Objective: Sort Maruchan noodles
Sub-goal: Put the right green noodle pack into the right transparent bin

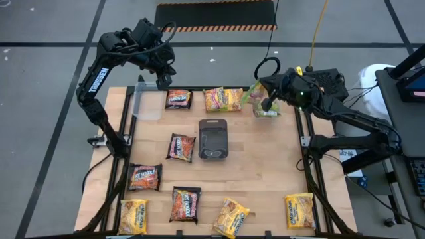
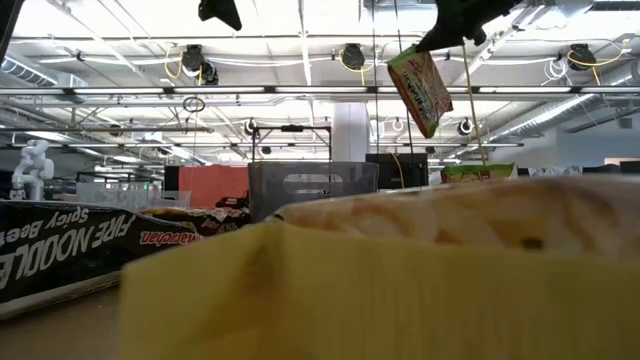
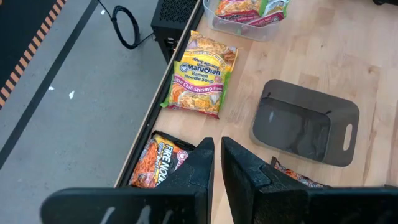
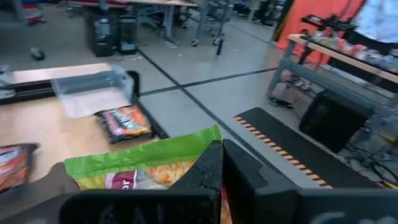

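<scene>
**Right hand holds a green-edged noodle packet above a clear tub**

The right hand (image 1: 269,99) is clenched on a green-edged packet (image 1: 255,93), which hangs from its fingers well above the wooden worktop (image 1: 265,166), as the low view shows (image 2: 420,90). Directly beneath this hand sits a clear tub (image 1: 265,111) holding more green-edged packets.

The left hand (image 1: 159,70) hovers at the worktop's far edge, its fingers (image 3: 196,165) close together with a narrow gap and nothing between them. Just beside it lies a second clear tub (image 1: 145,103). Under and just ahead of this hand is a dark red Fire Noodle packet (image 1: 178,99), and next beyond that a yellow lime chili shrimp packet (image 1: 224,98).

Between the two hands, nearer the middle of the worktop, rests a dark grey tray (image 1: 213,139), with another dark packet (image 1: 180,147) beside it.

Far from both hands, along the near side, lie two more dark packets (image 1: 145,176) (image 1: 185,203) and three yellow packets (image 1: 133,216) (image 1: 230,216) (image 1: 299,210).
</scene>
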You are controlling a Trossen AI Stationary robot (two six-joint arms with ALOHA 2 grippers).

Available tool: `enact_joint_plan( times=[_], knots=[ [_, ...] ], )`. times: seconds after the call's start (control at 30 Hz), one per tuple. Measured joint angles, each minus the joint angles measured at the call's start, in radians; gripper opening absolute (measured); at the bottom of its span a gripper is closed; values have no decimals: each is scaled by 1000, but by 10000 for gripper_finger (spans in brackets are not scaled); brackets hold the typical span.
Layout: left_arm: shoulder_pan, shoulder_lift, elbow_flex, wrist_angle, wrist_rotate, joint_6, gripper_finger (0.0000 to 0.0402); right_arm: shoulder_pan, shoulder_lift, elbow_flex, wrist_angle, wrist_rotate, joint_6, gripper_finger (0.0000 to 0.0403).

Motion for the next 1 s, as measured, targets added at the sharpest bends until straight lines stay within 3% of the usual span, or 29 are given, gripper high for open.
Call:
enact_joint_plan(
  times=[0.13,0.57,1.0],
  knots=[
    [0,0,0,0,0,0,37,-48,24,0,3,72,-3,0],
    [0,0,0,0,0,4,37,-201,169,0,94,61,-87,0],
    [0,0,0,0,0,5,37,-327,325,0,195,-109,-54,0]
  ],
)
